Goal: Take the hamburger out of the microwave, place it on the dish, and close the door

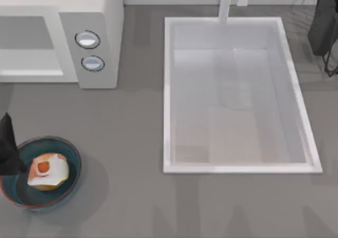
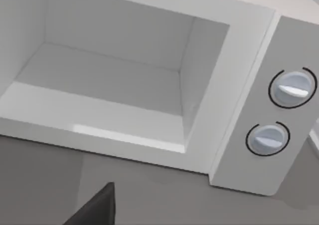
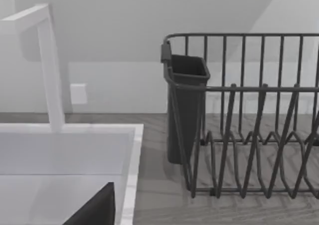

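The hamburger (image 1: 47, 170) is seated in the dish (image 1: 71, 156), found at seven o'clock on the table (image 1: 132, 196). The microwave (image 1: 100, 16) is placed at ten o'clock, cavity open. The sink (image 1: 168, 90) is set at three o'clock beside it, the rack (image 3: 259, 135) behind at one o'clock.

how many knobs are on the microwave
2. Both sit on the grey panel at the microwave's right end, stacked: the upper knob farther from the table's front edge, the lower knob just below it.
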Motion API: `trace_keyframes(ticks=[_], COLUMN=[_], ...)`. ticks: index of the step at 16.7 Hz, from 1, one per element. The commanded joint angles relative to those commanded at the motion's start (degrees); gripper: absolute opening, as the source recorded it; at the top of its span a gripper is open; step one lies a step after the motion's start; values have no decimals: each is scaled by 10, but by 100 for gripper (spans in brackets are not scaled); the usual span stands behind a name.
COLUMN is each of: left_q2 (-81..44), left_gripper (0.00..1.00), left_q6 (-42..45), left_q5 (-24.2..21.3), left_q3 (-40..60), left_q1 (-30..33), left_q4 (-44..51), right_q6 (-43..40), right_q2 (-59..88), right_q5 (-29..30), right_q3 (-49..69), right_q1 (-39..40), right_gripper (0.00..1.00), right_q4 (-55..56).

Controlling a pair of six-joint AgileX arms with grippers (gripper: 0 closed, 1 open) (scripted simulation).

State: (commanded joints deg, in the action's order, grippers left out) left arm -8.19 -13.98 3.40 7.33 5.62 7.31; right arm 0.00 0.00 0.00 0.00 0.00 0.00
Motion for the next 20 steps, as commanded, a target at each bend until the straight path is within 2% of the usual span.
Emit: trace_keyframes(ticks=[3, 5, 11, 20], left_q2=[65, 80, 82, 82], left_gripper=[100, 100, 100, 32], left_q6=[97, 131, 140, 140], left_q5=[-25, -32, -34, -34], left_q3=[-51, -69, -73, -73], left_q1=[-38, -52, -56, -56], left_q4=[-51, -69, -73, -73], right_q6=[0, 0, 0, 0], right_q2=[0, 0, 0, 0], right_q5=[0, 0, 0, 0], right_q3=[0, 0, 0, 0], right_q1=[0, 0, 0, 0], right_gripper=[100, 100, 100, 100], right_q4=[0, 0, 0, 0])
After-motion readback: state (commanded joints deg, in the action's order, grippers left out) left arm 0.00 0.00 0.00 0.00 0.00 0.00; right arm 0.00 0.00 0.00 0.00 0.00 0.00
